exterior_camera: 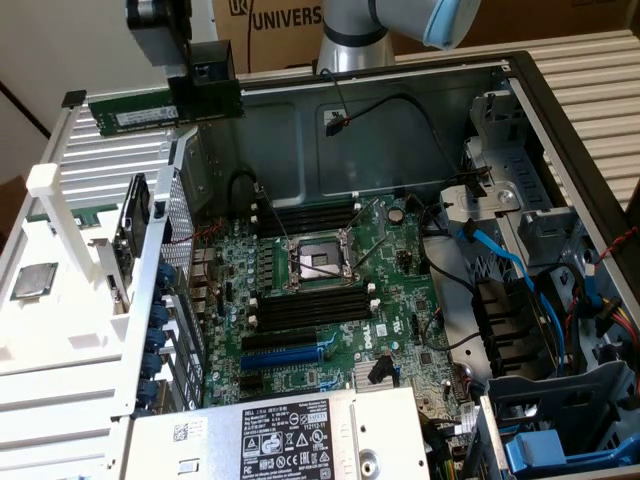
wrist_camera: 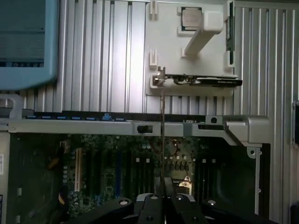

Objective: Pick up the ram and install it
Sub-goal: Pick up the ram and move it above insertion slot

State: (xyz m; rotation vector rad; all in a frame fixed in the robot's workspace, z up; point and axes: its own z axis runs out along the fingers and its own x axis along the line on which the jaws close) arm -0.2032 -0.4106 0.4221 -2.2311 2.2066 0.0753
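Where the ram is: we see the ram (exterior_camera: 135, 112) lifted clear of everything, held level over the upper edge of the open computer case (exterior_camera: 400, 120), toward the exterior view's upper left.
Jaws: pressed onto the ram's two flat faces near the middle, pinching it; more of the green stick juts out to the exterior view's left.
Wrist view: the ram (wrist_camera: 162, 135) appears edge-on as a thin line running out from between the jaws, crossing the case's grey wall rail (wrist_camera: 93, 126).
Motherboard: the green motherboard (exterior_camera: 330, 290) lies flat on the case floor, well apart from the ram, with long black slots (exterior_camera: 305, 308) on either side of the metal processor socket (exterior_camera: 318, 262).
Holder: a white holder (exterior_camera: 60, 330) stands just outside the case at the exterior view's left; a square silver processor chip (exterior_camera: 32, 282) sits on it, and a card with a fan (exterior_camera: 135, 225) stands on edge in it.
Arm: the grey robot arm (exterior_camera: 350, 35) rises behind the case, in front of a cardboard box (exterior_camera: 280, 20).
Power supply: a silver power supply (exterior_camera: 290, 435) with a black label lies at the near edge.
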